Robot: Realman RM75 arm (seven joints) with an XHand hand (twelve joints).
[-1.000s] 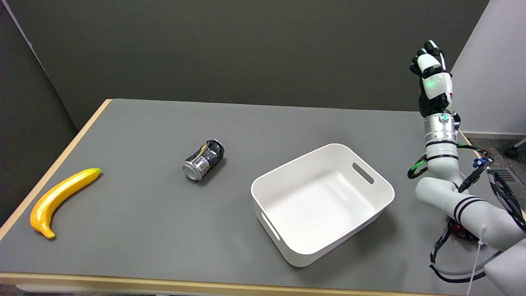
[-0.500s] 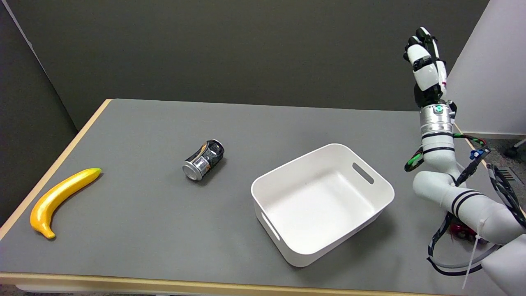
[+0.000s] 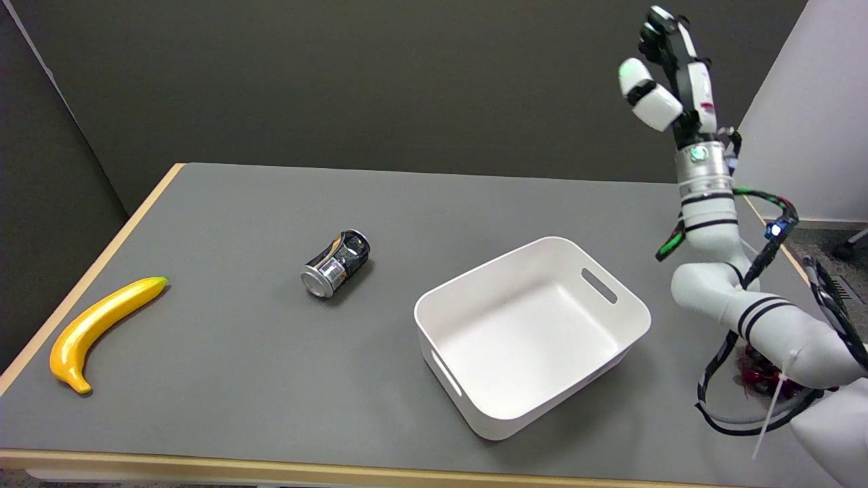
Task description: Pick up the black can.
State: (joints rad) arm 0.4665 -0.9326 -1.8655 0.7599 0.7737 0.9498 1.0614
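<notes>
The black can [image 3: 336,263] lies on its side on the grey table [image 3: 237,352], left of centre, its silver end facing the near left. My right hand [image 3: 668,87] is raised high in the air at the upper right, far from the can and beyond the white bin. It holds nothing, and its fingers point upward with the thumb spread apart from them.
A white plastic bin [image 3: 532,332] with slot handles sits right of centre, between the can and my right arm [image 3: 732,298]. A yellow banana [image 3: 95,329] lies near the table's left edge. Cables hang around the arm at the lower right.
My right hand has risen and swung to the left while the forearm turned; the thumb now stands apart. The can, bin and banana have not moved.
</notes>
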